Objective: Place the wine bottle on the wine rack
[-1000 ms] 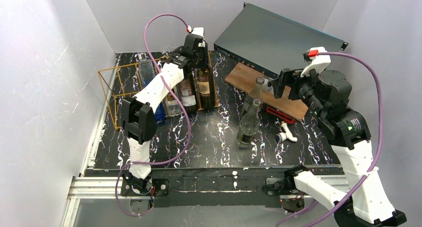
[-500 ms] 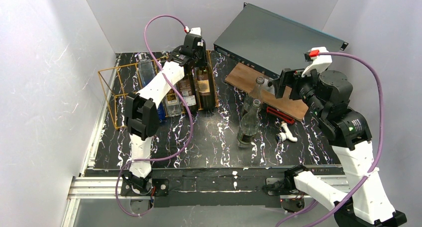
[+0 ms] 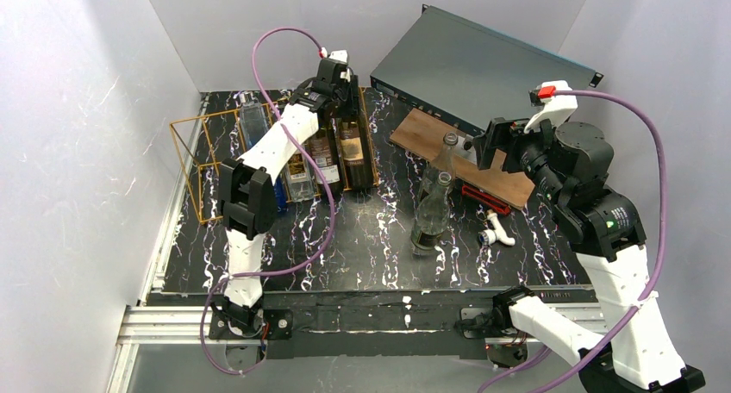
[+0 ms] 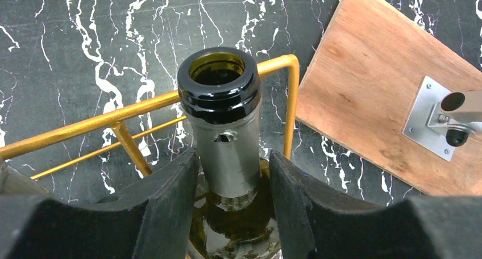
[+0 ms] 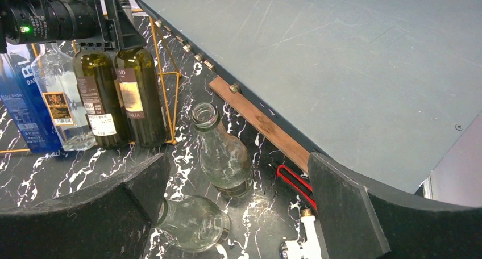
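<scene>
Since a second ago the left arm's elbow point(image 3: 246, 199) has swung a little rightward; the wine bottle point(image 3: 353, 152) has not shifted. Dark green glass, grey foil collar, open mouth, it stands upright in the rightmost bay of the wine rack point(image 4: 79, 127). The left gripper point(image 4: 233, 157) straddles its neck closely; whether it squeezes, I cannot tell. The right gripper point(image 5: 237, 168) gapes wide, empty.

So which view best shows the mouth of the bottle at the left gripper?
Left wrist: it looks down on the wine bottle, open mouth clear, within the left gripper. Top external: gripper hides the mouth. Right wrist: only body, label and the top of the neck.
</scene>
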